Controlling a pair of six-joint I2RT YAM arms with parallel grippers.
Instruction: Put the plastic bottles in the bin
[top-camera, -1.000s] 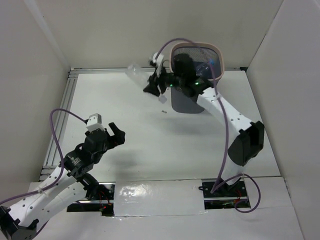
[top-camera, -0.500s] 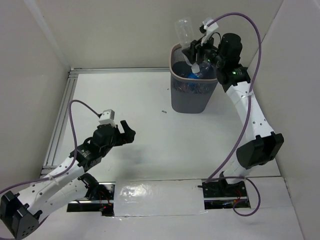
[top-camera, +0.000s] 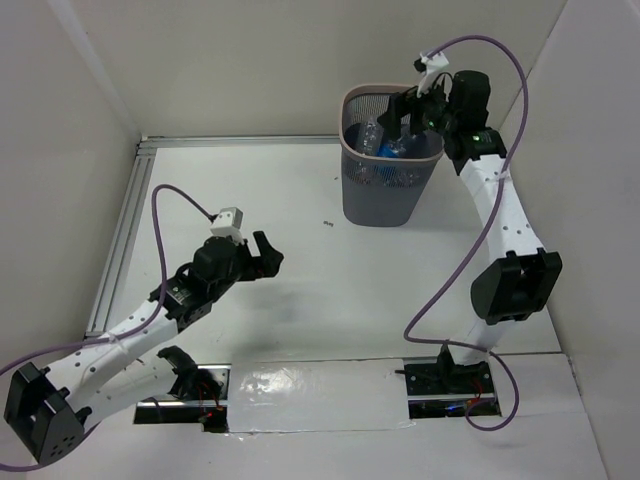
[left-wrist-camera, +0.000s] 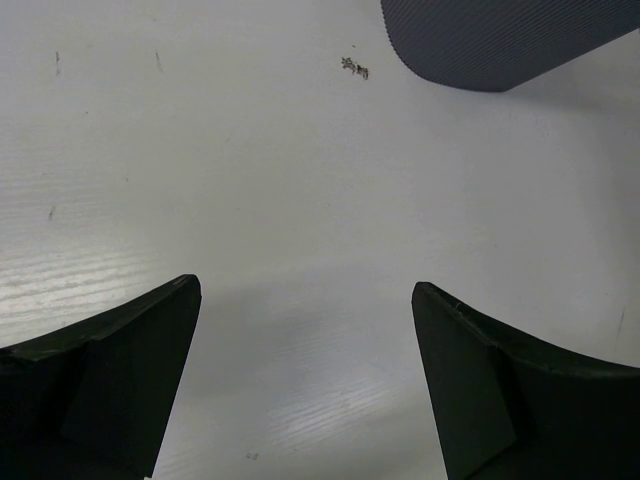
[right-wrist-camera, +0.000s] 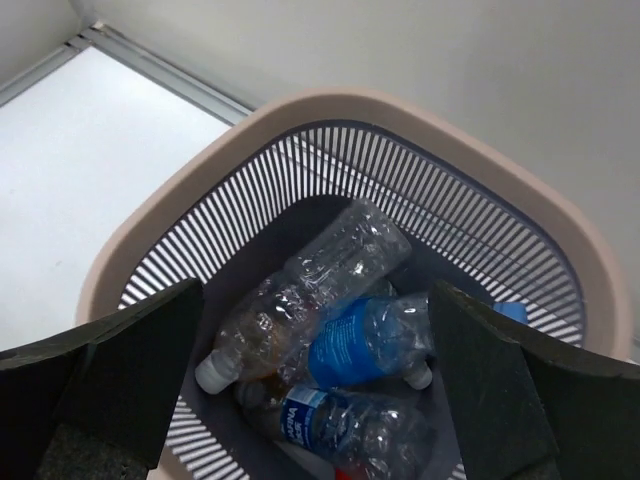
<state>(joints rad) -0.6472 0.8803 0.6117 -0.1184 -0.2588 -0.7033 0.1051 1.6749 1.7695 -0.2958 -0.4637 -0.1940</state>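
Note:
The dark grey mesh bin (top-camera: 392, 185) with a pale pinkish rim (right-wrist-camera: 300, 120) stands at the back of the table. Several plastic bottles lie inside it: a plain clear one (right-wrist-camera: 310, 285), a clear one with a blue label (right-wrist-camera: 375, 340), another blue-labelled one (right-wrist-camera: 350, 425), and a bit of red below. My right gripper (top-camera: 408, 110) hangs open and empty over the bin's mouth (right-wrist-camera: 315, 340). My left gripper (top-camera: 262, 252) is open and empty low over the bare table (left-wrist-camera: 305, 290); the bin's base (left-wrist-camera: 500, 40) shows at the top of its view.
White walls close in the table on the left, back and right. A metal rail (top-camera: 120, 240) runs along the left edge. A small dark mark (top-camera: 328, 223) lies on the table in front of the bin.
My right gripper carried a clear bottle up over the bin and let it go; the bottle now lies inside. My left arm reached further forward and right.

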